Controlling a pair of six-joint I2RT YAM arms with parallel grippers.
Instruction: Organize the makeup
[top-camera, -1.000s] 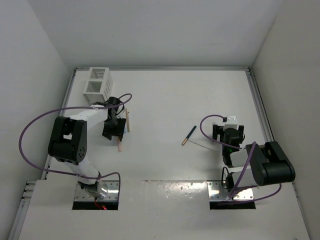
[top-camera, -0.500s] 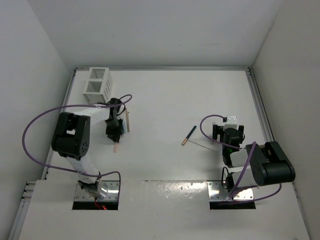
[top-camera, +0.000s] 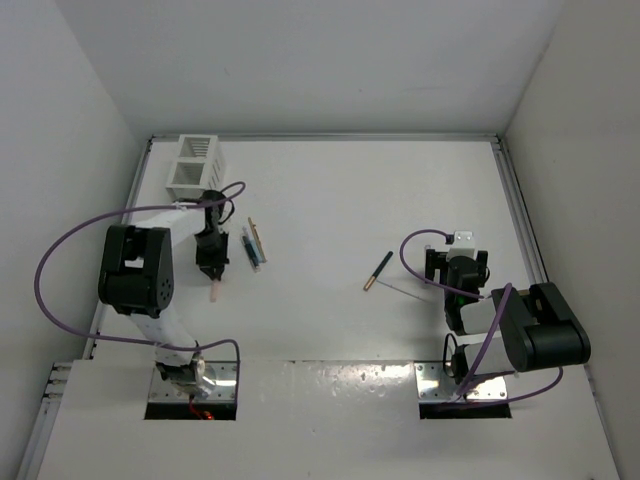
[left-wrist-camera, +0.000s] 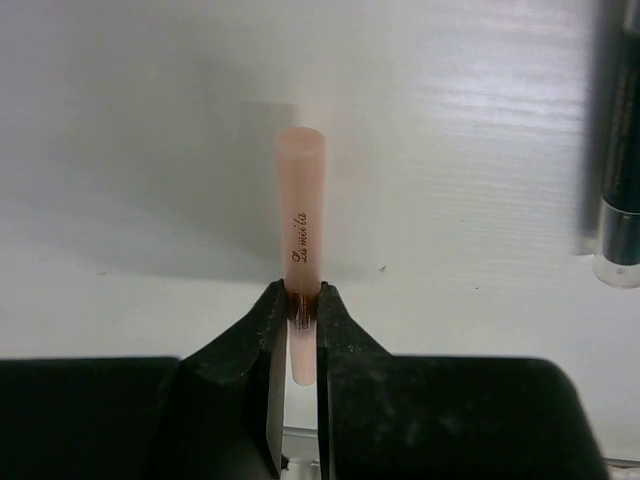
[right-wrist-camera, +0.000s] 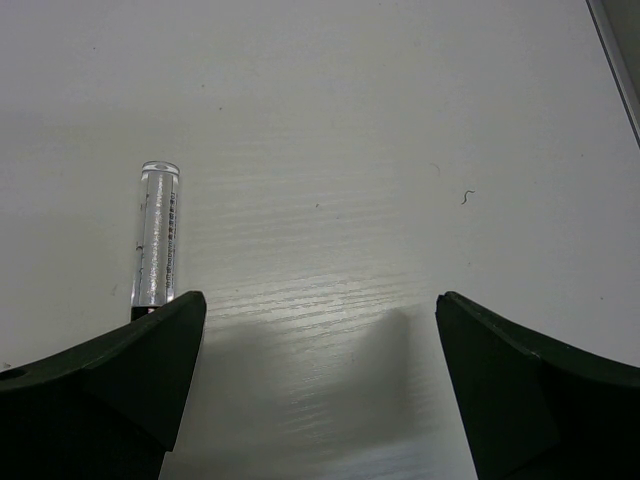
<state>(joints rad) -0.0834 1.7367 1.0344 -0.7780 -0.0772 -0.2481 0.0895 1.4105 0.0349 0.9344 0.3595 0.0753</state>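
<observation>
My left gripper (top-camera: 211, 264) is shut on a pink makeup stick (top-camera: 214, 292), which it holds near one end; most of the stick juts past the fingertips (left-wrist-camera: 300, 215). It is just over the table, in front of the white slotted rack (top-camera: 195, 165). A pale blue-and-dark stick (top-camera: 249, 248) and a tan stick (top-camera: 258, 236) lie side by side to its right. A black stick with a copper tip (top-camera: 378, 271) lies mid-table. My right gripper (top-camera: 457, 266) is open and empty (right-wrist-camera: 320, 310). A thin silvery stick (right-wrist-camera: 158, 236) lies by its left finger.
The rack stands at the back left, near the left wall. A raised rail (top-camera: 520, 215) runs along the table's right edge. A dark stick (left-wrist-camera: 620, 190) shows at the right edge of the left wrist view.
My left gripper has moved left and slightly back with the pink stick, uncovering the pale blue and tan sticks. The right arm has not moved.
</observation>
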